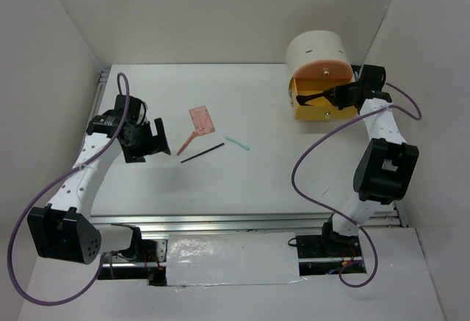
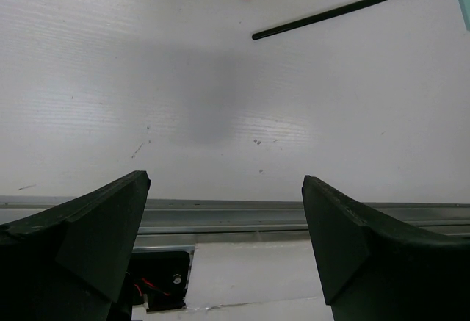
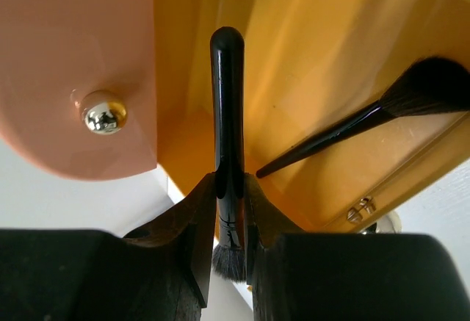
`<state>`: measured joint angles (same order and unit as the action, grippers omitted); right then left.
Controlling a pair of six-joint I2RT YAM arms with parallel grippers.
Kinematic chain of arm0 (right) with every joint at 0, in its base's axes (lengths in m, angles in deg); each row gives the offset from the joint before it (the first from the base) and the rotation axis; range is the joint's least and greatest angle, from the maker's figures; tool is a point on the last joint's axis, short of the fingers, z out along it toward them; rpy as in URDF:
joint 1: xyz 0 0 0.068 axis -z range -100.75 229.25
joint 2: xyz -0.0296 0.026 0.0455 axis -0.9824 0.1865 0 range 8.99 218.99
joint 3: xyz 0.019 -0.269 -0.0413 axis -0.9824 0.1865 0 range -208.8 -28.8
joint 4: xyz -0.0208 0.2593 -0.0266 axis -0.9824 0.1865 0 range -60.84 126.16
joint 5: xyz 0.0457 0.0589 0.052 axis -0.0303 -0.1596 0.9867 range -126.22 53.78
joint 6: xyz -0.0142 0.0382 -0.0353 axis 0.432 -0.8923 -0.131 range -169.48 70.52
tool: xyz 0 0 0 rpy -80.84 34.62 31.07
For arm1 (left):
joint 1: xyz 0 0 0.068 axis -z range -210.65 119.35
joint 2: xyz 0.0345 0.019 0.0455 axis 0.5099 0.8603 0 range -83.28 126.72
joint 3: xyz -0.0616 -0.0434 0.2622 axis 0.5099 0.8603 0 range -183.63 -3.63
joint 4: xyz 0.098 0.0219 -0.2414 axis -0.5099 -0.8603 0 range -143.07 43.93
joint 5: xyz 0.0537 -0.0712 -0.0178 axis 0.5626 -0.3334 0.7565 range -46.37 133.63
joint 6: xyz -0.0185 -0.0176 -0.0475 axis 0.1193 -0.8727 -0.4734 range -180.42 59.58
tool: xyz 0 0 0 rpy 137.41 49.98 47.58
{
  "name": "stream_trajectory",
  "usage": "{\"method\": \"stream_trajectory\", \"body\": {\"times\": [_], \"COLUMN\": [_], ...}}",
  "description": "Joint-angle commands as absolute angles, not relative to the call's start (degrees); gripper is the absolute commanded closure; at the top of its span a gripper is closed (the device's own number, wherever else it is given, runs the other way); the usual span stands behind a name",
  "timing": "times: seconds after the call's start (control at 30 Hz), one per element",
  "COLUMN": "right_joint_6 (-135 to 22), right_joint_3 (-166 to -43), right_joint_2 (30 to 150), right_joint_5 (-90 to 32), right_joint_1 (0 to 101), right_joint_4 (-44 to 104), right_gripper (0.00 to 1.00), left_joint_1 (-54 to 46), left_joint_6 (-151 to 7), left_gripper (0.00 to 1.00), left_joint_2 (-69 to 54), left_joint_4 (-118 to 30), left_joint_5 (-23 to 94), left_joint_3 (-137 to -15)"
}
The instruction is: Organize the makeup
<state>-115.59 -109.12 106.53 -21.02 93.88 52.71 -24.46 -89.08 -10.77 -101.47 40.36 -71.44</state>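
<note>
Black brush: clamped near its bristles in right claw, handle pointing into open yellow drawer beside fan brush; best lowered flat before release; left claw gapes empty over bench.

Left hand spread open, hovering; right hand clamped on black brush.

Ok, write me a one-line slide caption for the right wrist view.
Right pincer shut on a black brush, handle aimed into the open yellow drawer where a fan brush lies.
</note>
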Motion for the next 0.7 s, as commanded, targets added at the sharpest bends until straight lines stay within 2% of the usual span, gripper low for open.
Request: {"method": "stream_trajectory", "body": {"times": [0.0,0.17,0.23,0.27,0.33,0.37,0.4,0.47,0.67], "right_joint_6": [-115.22,-116.01,-116.37,-116.37,-116.19,-116.28,-116.37,-116.28,-115.41], "right_joint_3": [-112.3,-114.32,-115.02,-115.37,-116.34,-116.34,-116.43,-116.95,-119.33], "right_joint_2": [106.72,107.34,107.69,107.87,107.78,107.61,107.43,107.25,106.81], "right_joint_5": [-20.66,-20.93,-20.4,-20.22,-20.22,-20.31,-20.66,-20.93,-16.28], "right_joint_1": [94.19,94.37,94.63,94.63,94.63,94.63,94.63,94.63,93.4], "right_joint_4": [50.96,51.22,51.13,51.39,51.83,51.84,51.75,52.1,49.82], "right_gripper": [0.94,0.83,0.64,0.49,0.37,0.24,0.23,0.12,0.12], "left_joint_1": [-24.24,-24.24,-24.24,-24.15,-24.15,-24.15,-24.15,-24.15,-24.06], "left_joint_6": [-88.98,-88.81,-88.72,-88.63,-88.63,-88.63,-88.63,-88.63,-89.07], "left_gripper": [0.01,0.0,0.01,0.01,0.01,0.01,0.01,0.01,0.01], "left_joint_2": [-12.35,-12.0,-11.74,-11.57,-11.39,-11.21,-11.21,-10.95,-9.72], "left_joint_4": [-101.79,-101.79,-101.71,-101.62,-101.62,-101.62,-101.62,-101.44,-100.56], "left_joint_5": [40.02,40.02,39.85,39.76,39.94,39.94,40.02,39.94,38.97], "left_joint_3": [-71.57,-71.83,-71.83,-71.92,-72.01,-72.01,-72.1,-72.1,-71.92]}}
